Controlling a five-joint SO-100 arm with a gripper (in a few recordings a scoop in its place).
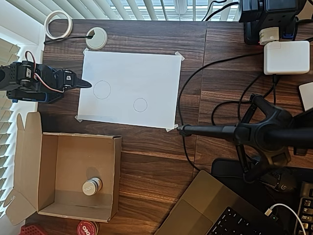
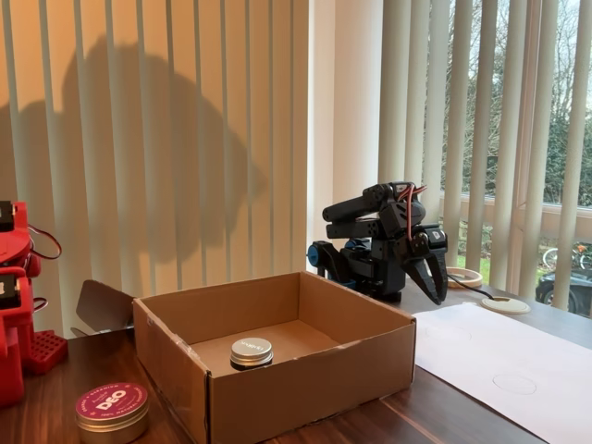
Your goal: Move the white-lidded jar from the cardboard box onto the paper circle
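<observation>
The white-lidded jar [image 1: 92, 186] [image 2: 251, 351] stands upright on the floor of the cardboard box [image 1: 49, 181] [image 2: 305, 370], near its front wall in the overhead view. The paper circle [image 1: 140, 105] [image 2: 514, 382] is the smaller pencil outline on the taped white sheet [image 1: 146, 73]. A larger circle [image 1: 101, 89] lies to its left. My black gripper [image 1: 86, 84] [image 2: 434, 289] hangs at the sheet's left edge, beyond the box's far side, with its jaws together and nothing in them. It is well apart from the jar.
A red-lidded tin [image 1: 87, 227] [image 2: 112, 407] sits outside the box's near wall. A white grommet [image 1: 96, 38] and a tape roll [image 1: 58, 23] lie beyond the sheet. A black stand [image 1: 234, 131], cables, a white charger [image 1: 286, 57] and a laptop [image 1: 205, 210] crowd the right side.
</observation>
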